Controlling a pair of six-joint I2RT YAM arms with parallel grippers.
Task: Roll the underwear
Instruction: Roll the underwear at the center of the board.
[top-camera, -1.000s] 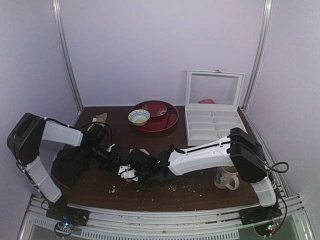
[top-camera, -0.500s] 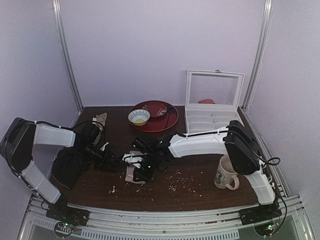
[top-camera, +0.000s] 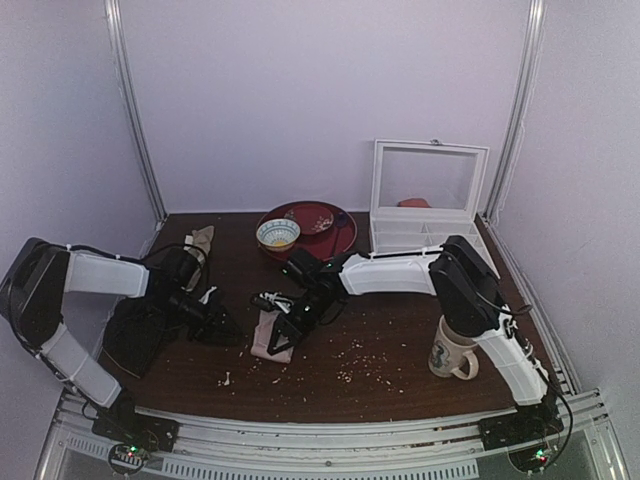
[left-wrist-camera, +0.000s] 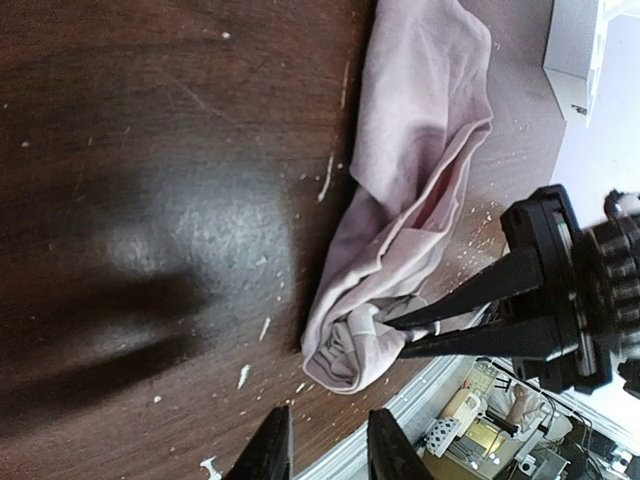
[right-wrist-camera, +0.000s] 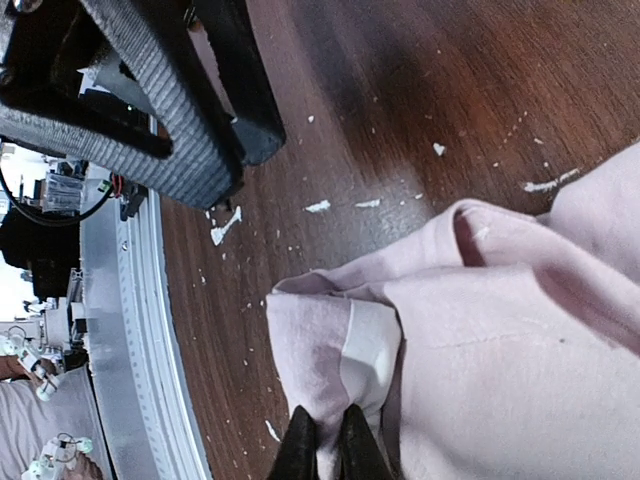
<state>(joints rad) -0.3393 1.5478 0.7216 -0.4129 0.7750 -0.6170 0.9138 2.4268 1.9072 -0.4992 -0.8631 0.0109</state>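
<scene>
The underwear (top-camera: 268, 336) is a pale pink bundle on the dark table, partly rolled at its near end. My right gripper (top-camera: 288, 328) is shut on that rolled end. In the right wrist view its jaws (right-wrist-camera: 327, 447) pinch a fold of the underwear (right-wrist-camera: 500, 340) just below the whitish waistband strip (right-wrist-camera: 371, 345). My left gripper (top-camera: 226, 330) is to the left of the bundle, apart from it. In the left wrist view it (left-wrist-camera: 328, 452) stands open with nothing between its fingers, short of the underwear (left-wrist-camera: 410, 200).
A black cloth (top-camera: 135, 335) lies at the left under my left arm, and a beige-olive cloth (top-camera: 203, 239) lies behind it. At the back stand a red plate (top-camera: 335, 243) with a bowl (top-camera: 277, 234) and a white compartment box (top-camera: 425, 245). A mug (top-camera: 452, 355) stands near right. Crumbs litter the table.
My right gripper has stayed about where it was with the underwear in it, and the bundle is still partly rolled. My left arm has shifted slightly left.
</scene>
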